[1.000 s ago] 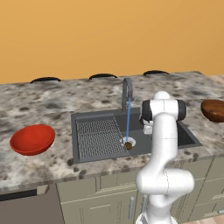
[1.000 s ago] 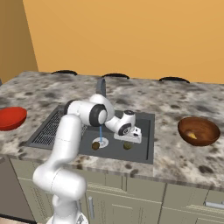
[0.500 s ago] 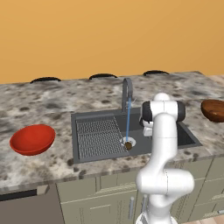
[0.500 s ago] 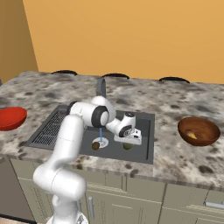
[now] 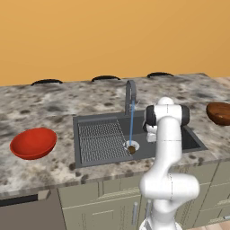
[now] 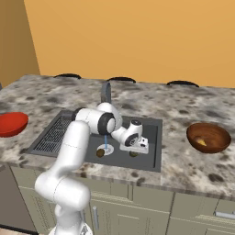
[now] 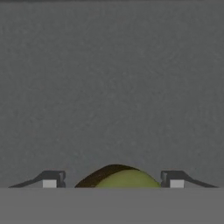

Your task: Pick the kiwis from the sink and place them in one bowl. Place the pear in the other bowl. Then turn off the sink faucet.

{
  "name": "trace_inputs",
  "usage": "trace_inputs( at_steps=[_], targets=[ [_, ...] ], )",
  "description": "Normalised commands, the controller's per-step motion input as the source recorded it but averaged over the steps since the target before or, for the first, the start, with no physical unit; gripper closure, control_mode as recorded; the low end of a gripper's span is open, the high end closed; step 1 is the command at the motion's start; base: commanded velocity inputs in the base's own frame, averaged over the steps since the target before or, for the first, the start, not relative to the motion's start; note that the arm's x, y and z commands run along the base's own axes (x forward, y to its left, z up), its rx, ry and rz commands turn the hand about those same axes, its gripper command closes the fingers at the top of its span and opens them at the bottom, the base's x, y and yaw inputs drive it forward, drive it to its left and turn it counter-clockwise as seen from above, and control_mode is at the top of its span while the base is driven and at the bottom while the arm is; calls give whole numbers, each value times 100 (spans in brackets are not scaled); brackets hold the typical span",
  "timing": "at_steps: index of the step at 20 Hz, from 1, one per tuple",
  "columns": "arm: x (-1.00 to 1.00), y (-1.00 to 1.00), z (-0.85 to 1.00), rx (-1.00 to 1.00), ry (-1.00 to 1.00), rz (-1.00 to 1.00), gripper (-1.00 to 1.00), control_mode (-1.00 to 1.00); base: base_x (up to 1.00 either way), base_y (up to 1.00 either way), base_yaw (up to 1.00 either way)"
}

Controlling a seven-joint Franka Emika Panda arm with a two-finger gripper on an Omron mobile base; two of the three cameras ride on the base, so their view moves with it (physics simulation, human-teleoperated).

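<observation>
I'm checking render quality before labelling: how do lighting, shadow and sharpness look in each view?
Left base view: flat, even light with no glare, and the red bowl is crisp. Right base view: equally flat, with soft shading inside the sink and the brown bowl. Hand view: the sink floor is grainy and featureless, the olive-green kiwi soft-edged with a dark shaded rim, between the fingers.

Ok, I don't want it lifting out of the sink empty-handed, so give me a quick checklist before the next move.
1. Olive-green kiwi sits between the pincer fingertips: ok.
2. Pincer closed firmly on the kiwi: cannot tell; gaps show on both sides.
3. Second, darker kiwi lies apart by the drain, out of the way: ok.
4. Red bowl is free to receive kiwis: ok.
5. Pear already in the brown bowl: ok.
6. Faucet off: not ok, water is running.
</observation>
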Motion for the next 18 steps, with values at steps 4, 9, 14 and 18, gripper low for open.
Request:
trace_inputs(
  at_steps=[4, 9, 14, 18],
  targets=[
    [-1, 0, 3, 0, 0, 0, 100, -100, 0, 0, 0],
    [-13, 7, 74, 0, -4, 0, 100, -100, 0, 0, 0],
    [-15, 27, 95, 0, 0, 0, 100, -100, 0, 0, 0],
    [-38, 53, 80, 0, 0, 3, 100, -100, 0, 0, 0]
  ],
)
